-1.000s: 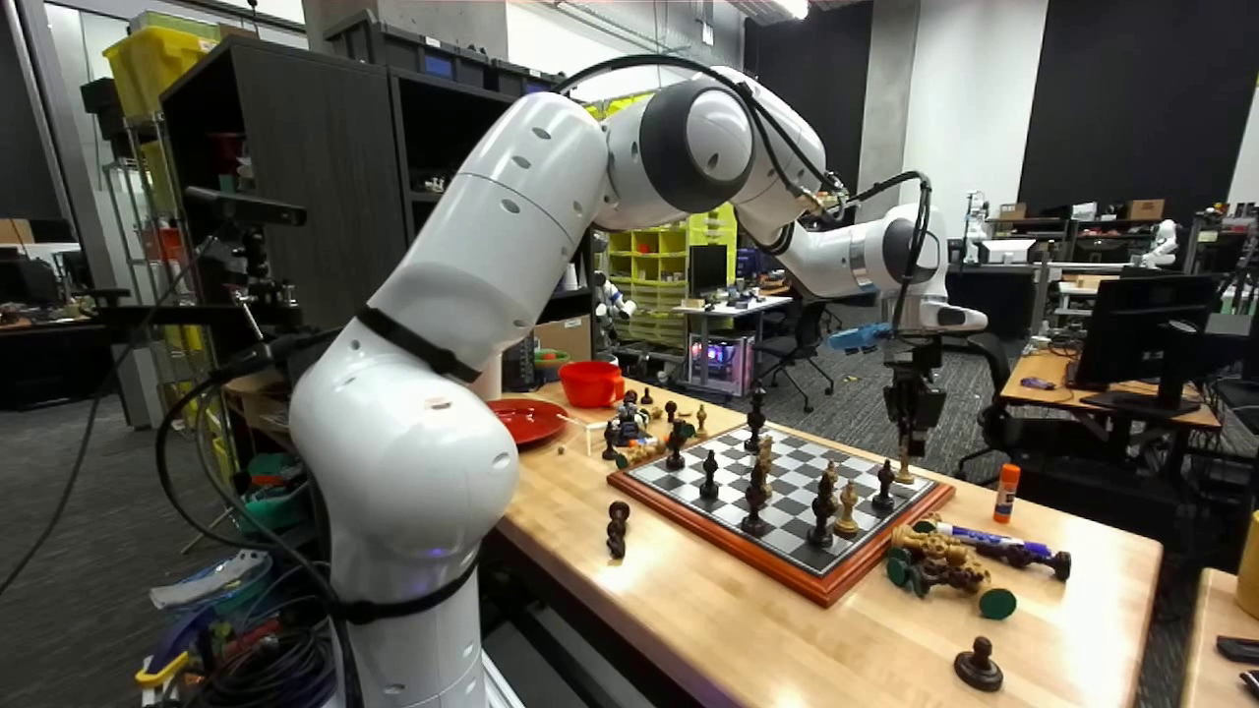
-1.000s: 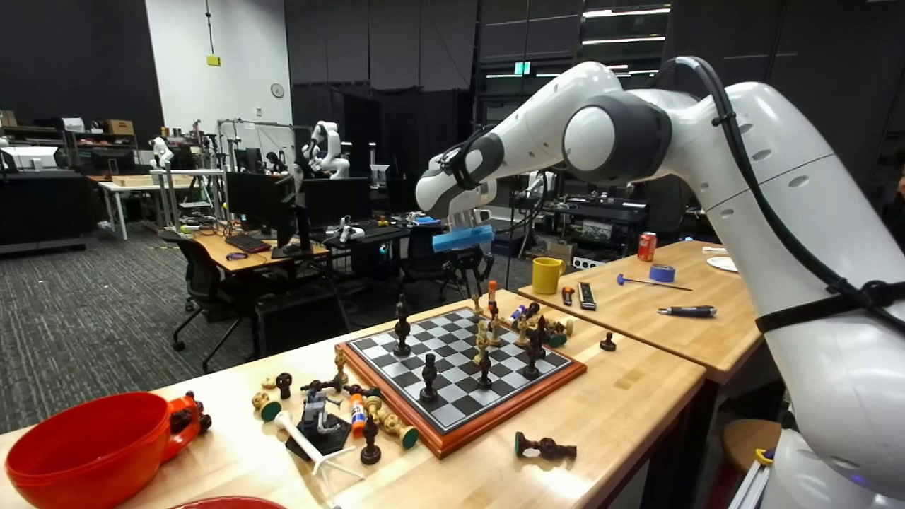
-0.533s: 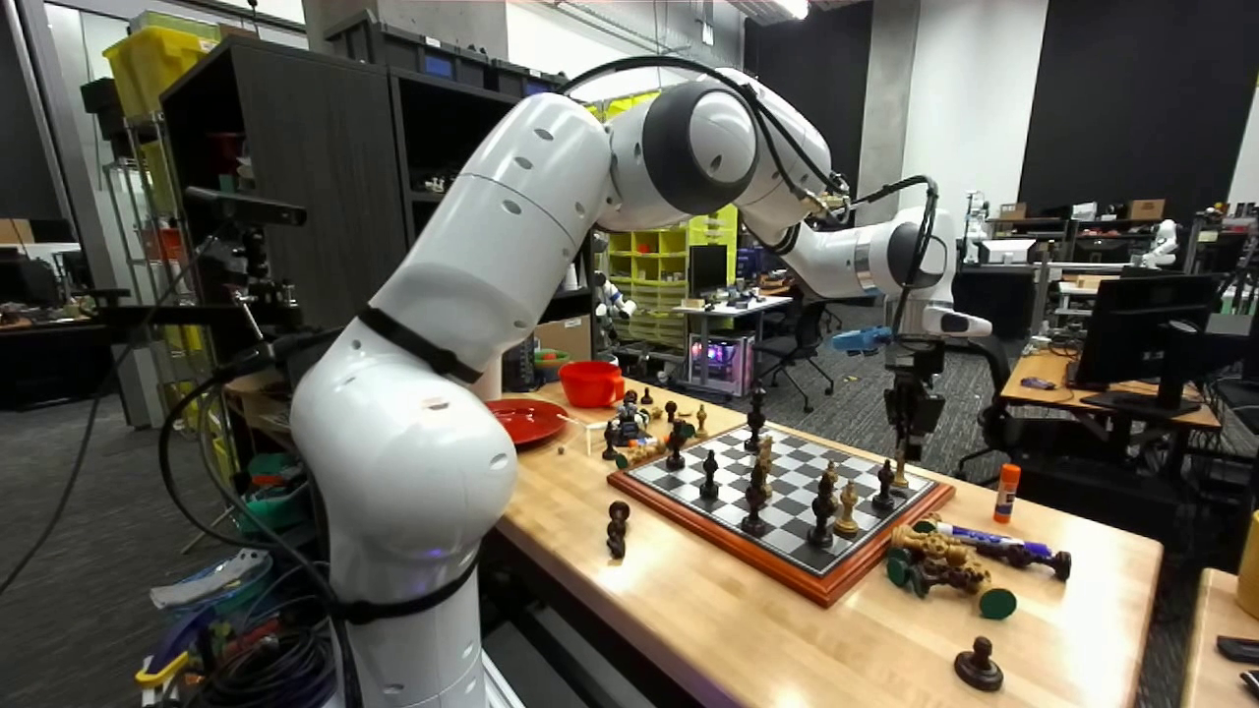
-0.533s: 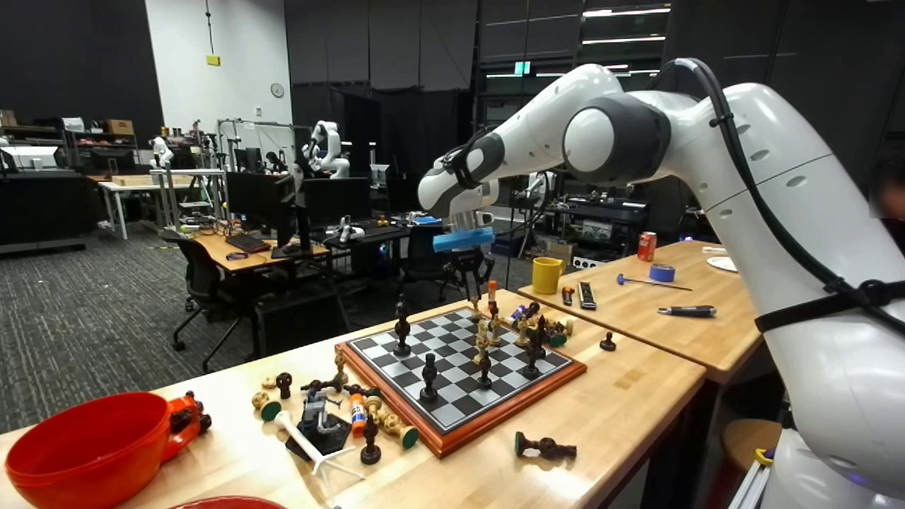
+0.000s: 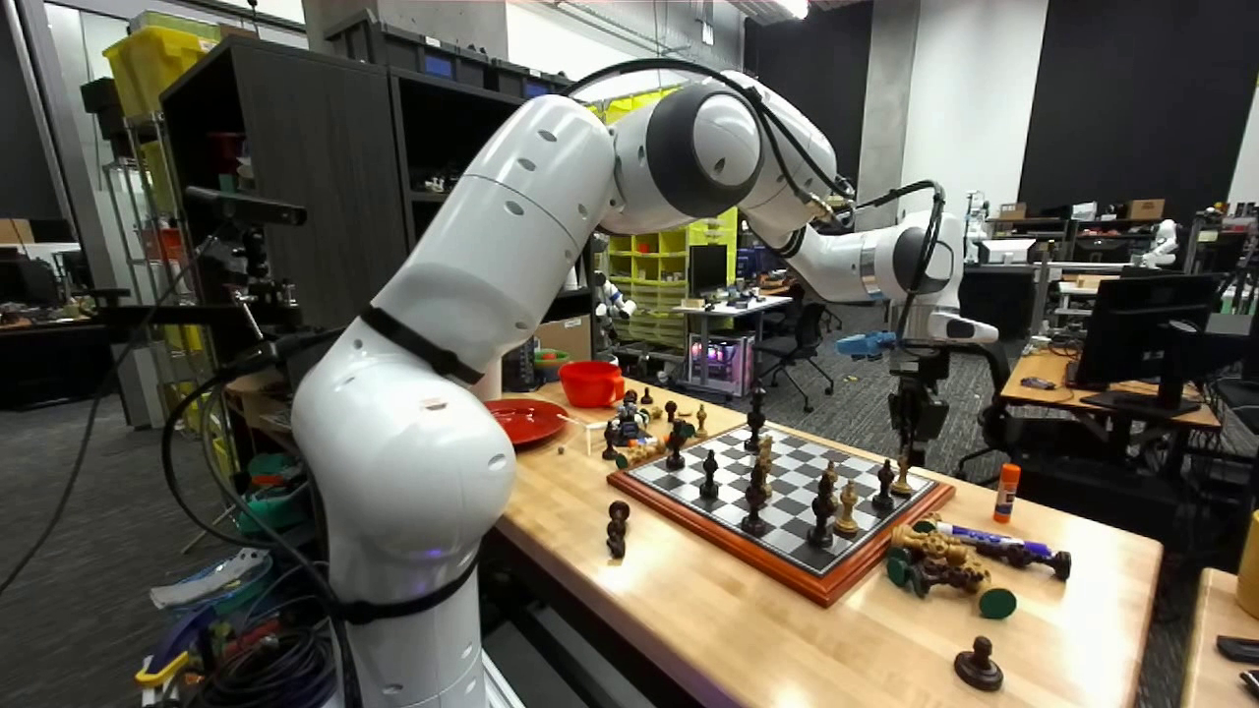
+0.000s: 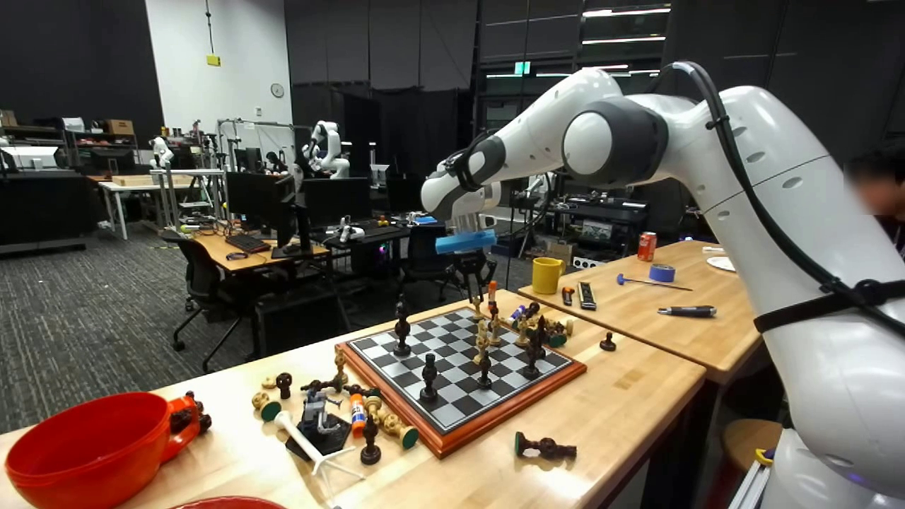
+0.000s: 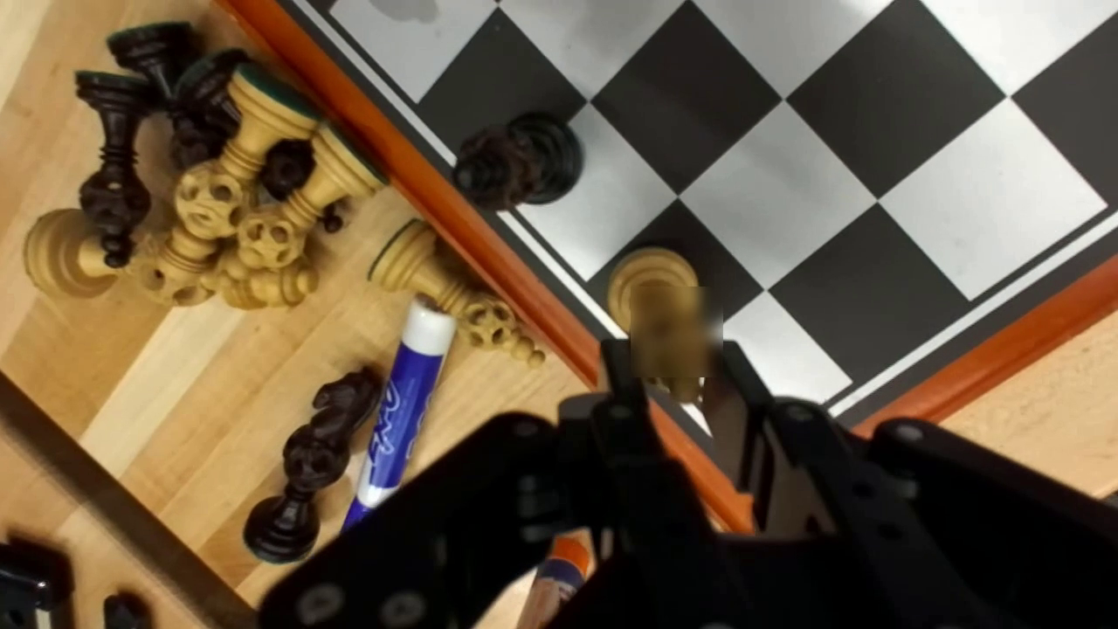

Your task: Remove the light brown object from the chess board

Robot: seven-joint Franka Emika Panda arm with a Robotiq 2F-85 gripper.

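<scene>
Pale wood-topped counter (image 5: 866,639): straight up first, sideways after

It carries the chess board (image 5: 718,534), a large square of dark and pale checks inside a thick reddish-brown wooden rim. At the board's edge, by the dark square next to a pale corner square, is the light brown wooden chess piece (image 7: 651,271), upright. The black two-fingered gripper (image 7: 672,354) is closed on its upper part, a finger on each side, though a blurred patch hides the exact contact. Whether the base touches the board or hangs just above, I cannot tell.

I judge this to be the setting-down step. Hold a firm, even squeeze until the base rests on the board, then open and raise vertically until the fingers clear the piece. A dark brown chess piece (image 7: 541,162) stands near, along the same edge of the board, and an early sideways sweep could topple it. Best to exit over the nearest rim, not across the board. Just outside that rim lie fallen light and dark chess pieces (image 7: 253,135) and a blue-and-white marker pen (image 7: 406,397); a base set on them would likely tip, so keep to the board, lower slowly and release only once it stands.
</scene>
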